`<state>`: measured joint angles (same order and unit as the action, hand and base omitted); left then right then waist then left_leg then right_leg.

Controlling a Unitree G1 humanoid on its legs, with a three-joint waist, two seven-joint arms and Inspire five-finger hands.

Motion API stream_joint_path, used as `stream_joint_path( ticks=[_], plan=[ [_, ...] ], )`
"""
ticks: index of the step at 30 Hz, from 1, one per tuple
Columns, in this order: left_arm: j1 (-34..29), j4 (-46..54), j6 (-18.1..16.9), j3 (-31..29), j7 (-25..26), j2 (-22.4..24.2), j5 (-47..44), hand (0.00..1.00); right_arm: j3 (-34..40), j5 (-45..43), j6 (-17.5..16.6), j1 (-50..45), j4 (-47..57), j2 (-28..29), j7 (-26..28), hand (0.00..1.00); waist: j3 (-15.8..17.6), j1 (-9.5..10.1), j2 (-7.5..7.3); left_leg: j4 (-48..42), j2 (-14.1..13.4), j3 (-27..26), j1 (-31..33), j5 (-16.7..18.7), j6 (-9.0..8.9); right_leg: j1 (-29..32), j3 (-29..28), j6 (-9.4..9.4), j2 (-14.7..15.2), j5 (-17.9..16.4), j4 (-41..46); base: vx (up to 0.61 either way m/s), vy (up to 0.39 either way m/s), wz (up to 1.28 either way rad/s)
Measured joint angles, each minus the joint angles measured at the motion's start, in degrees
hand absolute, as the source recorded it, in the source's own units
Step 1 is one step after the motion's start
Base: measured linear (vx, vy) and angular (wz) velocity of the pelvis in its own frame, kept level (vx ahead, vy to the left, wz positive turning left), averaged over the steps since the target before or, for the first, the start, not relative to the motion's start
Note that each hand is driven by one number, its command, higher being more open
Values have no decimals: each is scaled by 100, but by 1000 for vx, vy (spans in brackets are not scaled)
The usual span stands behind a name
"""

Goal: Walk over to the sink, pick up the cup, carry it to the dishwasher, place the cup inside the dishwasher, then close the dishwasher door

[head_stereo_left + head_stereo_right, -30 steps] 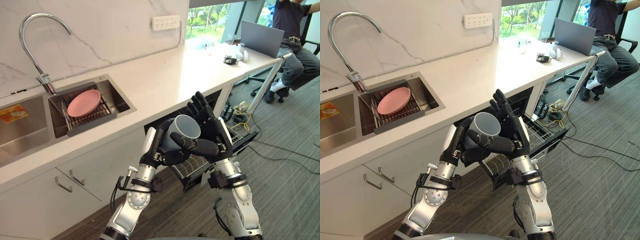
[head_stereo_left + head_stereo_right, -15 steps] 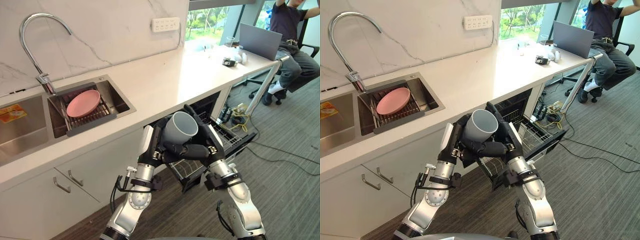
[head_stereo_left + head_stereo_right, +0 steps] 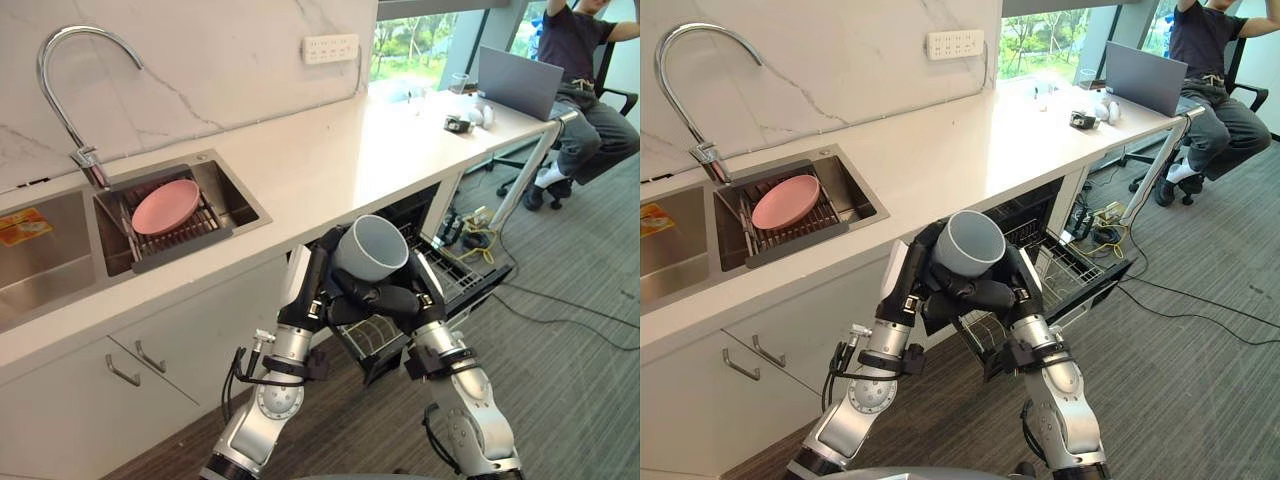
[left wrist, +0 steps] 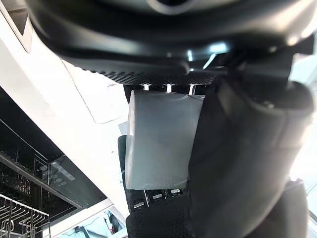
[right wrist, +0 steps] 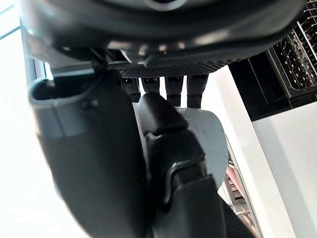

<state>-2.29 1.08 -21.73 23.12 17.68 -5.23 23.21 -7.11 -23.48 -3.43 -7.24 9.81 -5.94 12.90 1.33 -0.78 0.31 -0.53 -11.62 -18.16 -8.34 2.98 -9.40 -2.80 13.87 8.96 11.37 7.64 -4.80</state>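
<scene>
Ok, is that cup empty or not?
Empty: the cup, gripped by the left hand and right hand, shows a bare grey interior.

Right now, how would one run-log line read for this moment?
cup: gripped by left hand and right hand | dishwasher: open | step: carry

Head stereo pair looks down at counter (image 3: 340, 150), sink (image 3: 238, 205), open dishwasher (image 3: 1075, 268); wrist cameras very close, both share cup (image 4: 157, 139).
</scene>
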Motion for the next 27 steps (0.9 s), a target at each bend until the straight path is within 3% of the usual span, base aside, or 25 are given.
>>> stream_joint_path(
  ticks=[8,9,24,27],
  plan=[
    [0,-6,0,21,-34,49,-18,0,1,-59,-30,0,-11,8,-16,0,-81,-10,3,0,0,6,63,-1,1,59,9,1,0,1,0,0,0,0],
    [0,-14,-1,26,-34,49,-34,100,1,-59,-30,-1,-13,8,-30,0,-82,-10,3,1,0,6,63,-1,1,59,9,1,1,1,0,0,0,0],
    [-216,-354,-252,66,-279,189,-1077,100,47,-462,54,-13,-277,164,-321,0,-84,-10,5,7,1,36,76,-4,4,47,32,2,2,1,0,0,0,0],
    [-421,-549,-211,-121,-271,251,-1210,100,497,-466,54,9,-273,446,-621,0,-87,-8,10,12,1,52,80,-5,6,41,51,2,4,1,0,0,0,1]
  ],
)
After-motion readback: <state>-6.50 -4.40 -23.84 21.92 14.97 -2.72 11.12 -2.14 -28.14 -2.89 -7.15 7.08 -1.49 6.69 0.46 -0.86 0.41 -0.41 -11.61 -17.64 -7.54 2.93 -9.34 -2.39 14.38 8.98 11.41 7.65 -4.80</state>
